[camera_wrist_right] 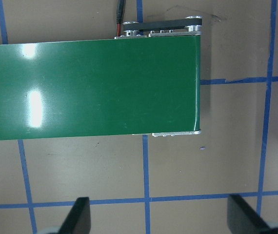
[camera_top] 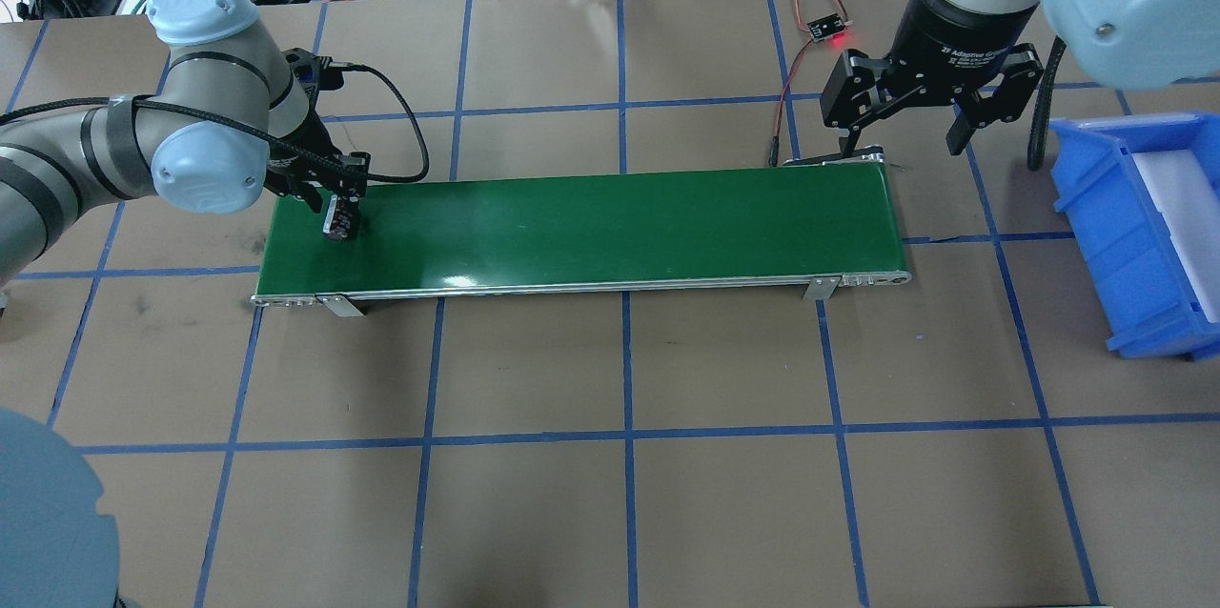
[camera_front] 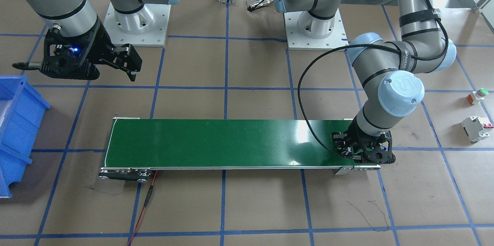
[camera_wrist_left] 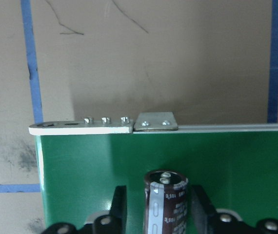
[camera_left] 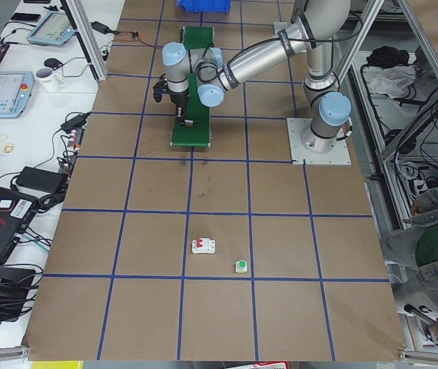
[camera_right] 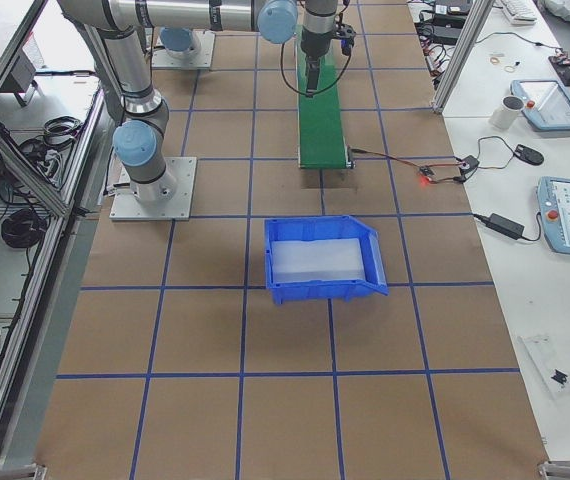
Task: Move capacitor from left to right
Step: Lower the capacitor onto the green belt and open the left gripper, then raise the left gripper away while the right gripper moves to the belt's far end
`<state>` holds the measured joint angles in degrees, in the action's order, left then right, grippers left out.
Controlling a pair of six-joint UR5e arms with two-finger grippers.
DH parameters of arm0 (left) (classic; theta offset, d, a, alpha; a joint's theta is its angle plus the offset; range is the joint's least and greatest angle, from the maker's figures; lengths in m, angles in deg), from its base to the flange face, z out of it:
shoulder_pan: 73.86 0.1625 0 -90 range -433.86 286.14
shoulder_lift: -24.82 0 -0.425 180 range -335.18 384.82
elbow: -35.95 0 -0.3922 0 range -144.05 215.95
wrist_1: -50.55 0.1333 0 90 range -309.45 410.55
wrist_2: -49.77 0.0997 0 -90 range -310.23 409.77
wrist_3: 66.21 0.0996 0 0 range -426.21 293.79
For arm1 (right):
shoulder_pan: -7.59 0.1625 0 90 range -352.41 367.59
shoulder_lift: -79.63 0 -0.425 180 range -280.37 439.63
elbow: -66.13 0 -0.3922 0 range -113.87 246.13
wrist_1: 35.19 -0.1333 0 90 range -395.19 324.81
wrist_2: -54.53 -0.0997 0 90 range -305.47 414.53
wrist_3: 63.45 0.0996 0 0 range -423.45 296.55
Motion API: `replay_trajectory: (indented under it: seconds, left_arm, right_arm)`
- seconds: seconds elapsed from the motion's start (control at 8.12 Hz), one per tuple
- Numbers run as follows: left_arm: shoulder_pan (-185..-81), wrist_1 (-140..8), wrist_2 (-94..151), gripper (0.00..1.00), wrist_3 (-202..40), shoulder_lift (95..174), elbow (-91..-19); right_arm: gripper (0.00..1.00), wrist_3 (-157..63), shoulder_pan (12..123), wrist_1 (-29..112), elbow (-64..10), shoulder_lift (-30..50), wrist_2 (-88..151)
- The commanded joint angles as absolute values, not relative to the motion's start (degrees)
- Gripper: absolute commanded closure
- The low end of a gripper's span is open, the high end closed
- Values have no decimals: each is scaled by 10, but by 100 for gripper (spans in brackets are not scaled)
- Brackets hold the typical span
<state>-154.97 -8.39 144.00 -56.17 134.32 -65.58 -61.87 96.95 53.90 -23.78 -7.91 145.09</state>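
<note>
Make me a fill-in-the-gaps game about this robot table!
1. The capacitor is between the fingers of the ___ gripper.
2. The colour of the belt below it is ___.
3. The colour of the bin is ___.
4. The right gripper holds nothing, and its jaws are ___.

Missing words: left; green; blue; open.

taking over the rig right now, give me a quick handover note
Left gripper: open, fingers either side of the capacitor, green belt showing in both gaps.
Right gripper: open, hovering at the belt's right end.
Capacitor: on its side at the belt's left end; resting on it or not, I cannot tell.
Done: capacitor is at the belt.
Left: its trip to the right side.
</note>
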Motion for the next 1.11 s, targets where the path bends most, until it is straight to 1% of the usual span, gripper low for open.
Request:
replay_trajectory:
  seconds: [0.0,0.12,0.25,0.37,0.74,0.86,0.99]
  left_arm:
    - [-1557,-74,1474,10,-570,1344,-651]
    - [-1557,-76,1477,4,-570,1342,-650]
    - [-1558,-84,1474,0,-571,1332,-647]
    - [-1558,-90,1469,0,-575,1324,-623]
    - [-1546,-172,1453,0,-567,1306,-517]
    - [-1546,-172,1455,0,-565,1301,-501]
    - [-1546,-173,1456,0,-565,1300,-501]
  right_arm:
    - [0,-619,969,539,-238,-79,1451]
    - [0,-619,970,539,-238,-79,1451]
    - [0,-619,969,539,-238,-79,1451]
    - [0,-619,969,539,-238,-79,1451]
    - [0,-623,969,539,-238,-77,1458]
    - [0,-622,969,540,-238,-77,1461]
    - [0,-620,969,543,-240,-77,1458]
